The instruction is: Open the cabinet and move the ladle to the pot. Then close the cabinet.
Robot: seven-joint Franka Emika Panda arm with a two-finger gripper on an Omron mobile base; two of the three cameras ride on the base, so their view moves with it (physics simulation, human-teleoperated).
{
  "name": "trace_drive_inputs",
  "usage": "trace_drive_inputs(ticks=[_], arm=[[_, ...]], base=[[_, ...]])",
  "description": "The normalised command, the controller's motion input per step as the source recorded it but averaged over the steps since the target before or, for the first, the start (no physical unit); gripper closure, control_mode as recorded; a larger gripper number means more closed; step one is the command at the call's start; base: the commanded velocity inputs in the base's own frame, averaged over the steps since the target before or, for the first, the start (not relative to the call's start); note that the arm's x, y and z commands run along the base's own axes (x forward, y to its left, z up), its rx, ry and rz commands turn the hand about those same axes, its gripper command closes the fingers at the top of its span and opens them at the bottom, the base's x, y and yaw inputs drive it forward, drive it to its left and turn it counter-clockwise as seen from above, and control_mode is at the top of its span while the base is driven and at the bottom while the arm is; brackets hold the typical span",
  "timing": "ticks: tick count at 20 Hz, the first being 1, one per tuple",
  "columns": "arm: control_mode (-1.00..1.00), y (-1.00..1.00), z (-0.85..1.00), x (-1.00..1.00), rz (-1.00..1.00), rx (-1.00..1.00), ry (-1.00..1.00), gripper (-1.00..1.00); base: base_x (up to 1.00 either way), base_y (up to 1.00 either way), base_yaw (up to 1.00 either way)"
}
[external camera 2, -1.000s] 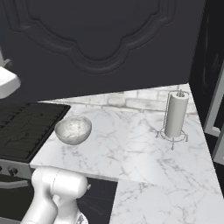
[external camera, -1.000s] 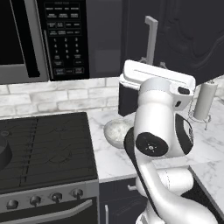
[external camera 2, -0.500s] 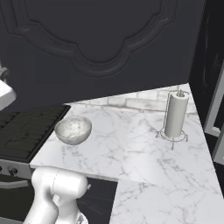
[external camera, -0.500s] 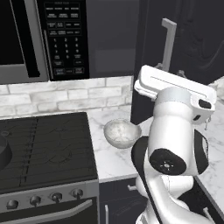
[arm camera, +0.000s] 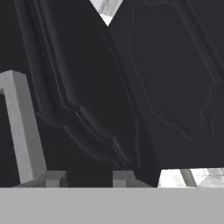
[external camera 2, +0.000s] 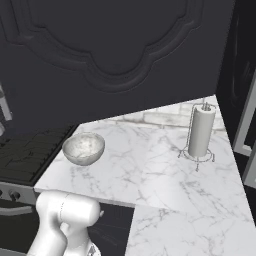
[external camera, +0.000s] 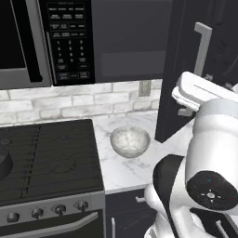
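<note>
cabinet handle (arm camera: 22, 127) left of jaws, untouched

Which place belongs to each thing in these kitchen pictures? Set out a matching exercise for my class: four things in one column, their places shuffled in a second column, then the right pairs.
Things
1. bowl
2. paper towel roll
3. microwave
4. cabinet door

Places
A. on the wall above the stove
B. swung open over the counter
C. on the counter beside the stove
D. upright in a wire holder toward the counter's far right

Pairs: 1-C, 2-D, 3-A, 4-B
</note>
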Motion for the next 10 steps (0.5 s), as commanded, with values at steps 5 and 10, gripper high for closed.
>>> trace_drive_inputs(ticks=[5,10], arm=[[-1.0,-1.0,0.19,-1.0,-0.06,0.21,0.04,1.0],[-1.0,-0.41,0.01,-1.0,0.0,0.07,0.05,-1.0]], base=[[0.0,0.0,0.0],[0.0,0.0,0.0]])
